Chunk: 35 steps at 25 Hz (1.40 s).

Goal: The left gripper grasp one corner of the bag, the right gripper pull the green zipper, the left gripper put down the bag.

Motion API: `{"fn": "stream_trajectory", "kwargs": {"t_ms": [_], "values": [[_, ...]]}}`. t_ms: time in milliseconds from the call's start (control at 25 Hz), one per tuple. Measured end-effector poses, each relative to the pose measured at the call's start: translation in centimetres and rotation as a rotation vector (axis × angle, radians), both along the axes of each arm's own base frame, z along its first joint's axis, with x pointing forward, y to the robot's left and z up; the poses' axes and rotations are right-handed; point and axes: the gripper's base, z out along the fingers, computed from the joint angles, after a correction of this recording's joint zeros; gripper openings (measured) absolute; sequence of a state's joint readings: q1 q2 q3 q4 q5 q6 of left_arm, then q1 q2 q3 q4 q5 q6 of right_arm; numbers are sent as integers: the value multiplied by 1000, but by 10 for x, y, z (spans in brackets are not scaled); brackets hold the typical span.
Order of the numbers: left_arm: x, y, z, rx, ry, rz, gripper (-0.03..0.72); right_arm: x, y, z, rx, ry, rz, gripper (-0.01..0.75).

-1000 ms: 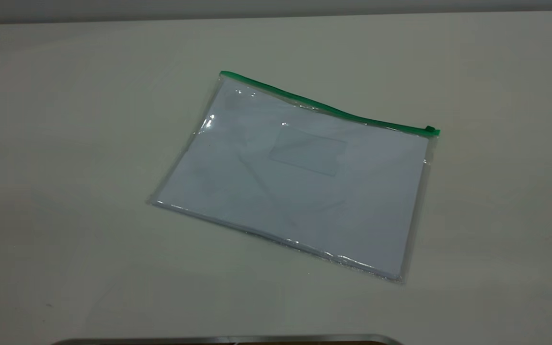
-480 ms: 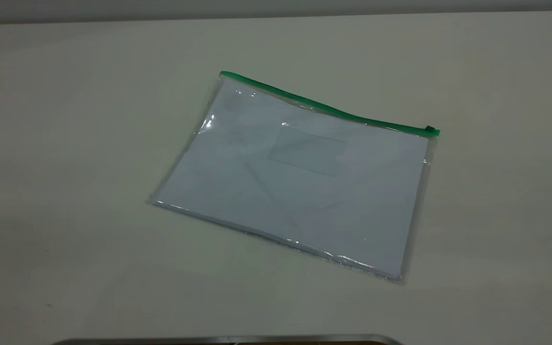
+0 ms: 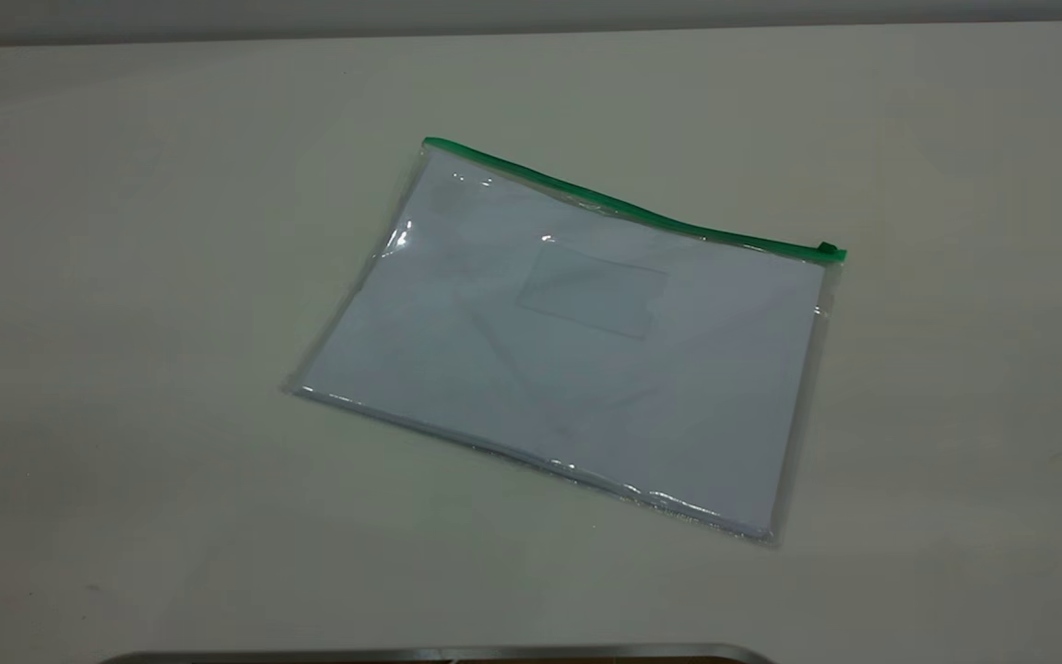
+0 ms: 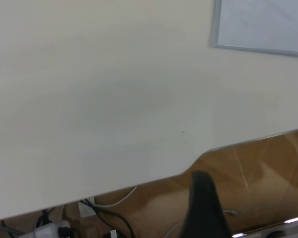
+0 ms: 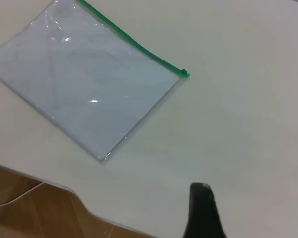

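Bag lies flat on the table, a little right of centre, white paper showing through the clear plastic. Green zipper runs along the far long edge; slider sits at the right-hand end. Far-left corner, tipped with green, is untouched.

Nothing has shifted over the last second: bag in the same spot, only the glare on the plastic differs slightly. So, by my reading, the task has not started; the corner grasp comes first.

Left gripper shows as one dark finger beyond the table edge, well away from the bag; can't tell whether it is parted or clenched. Right gripper likewise: one dark finger over bare table, holding nothing, state unclear.
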<state>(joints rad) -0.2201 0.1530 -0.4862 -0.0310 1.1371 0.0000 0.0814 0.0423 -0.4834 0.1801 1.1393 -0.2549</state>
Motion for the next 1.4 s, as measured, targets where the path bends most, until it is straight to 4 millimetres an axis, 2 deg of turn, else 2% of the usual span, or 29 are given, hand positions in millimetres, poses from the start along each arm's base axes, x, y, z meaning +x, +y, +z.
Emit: {"fn": "stream_trajectory", "kwargs": {"t_ms": [400,720,1400], "values": [[-3,1,0,-6,-25,12,588,0,0,0,0,0,0,551],[-21,1,-1,-20,-162,209,588,0,0,0,0,0,0,551],[-23,1,-1,-14,-171,210,588,0,0,0,0,0,0,551]]}}
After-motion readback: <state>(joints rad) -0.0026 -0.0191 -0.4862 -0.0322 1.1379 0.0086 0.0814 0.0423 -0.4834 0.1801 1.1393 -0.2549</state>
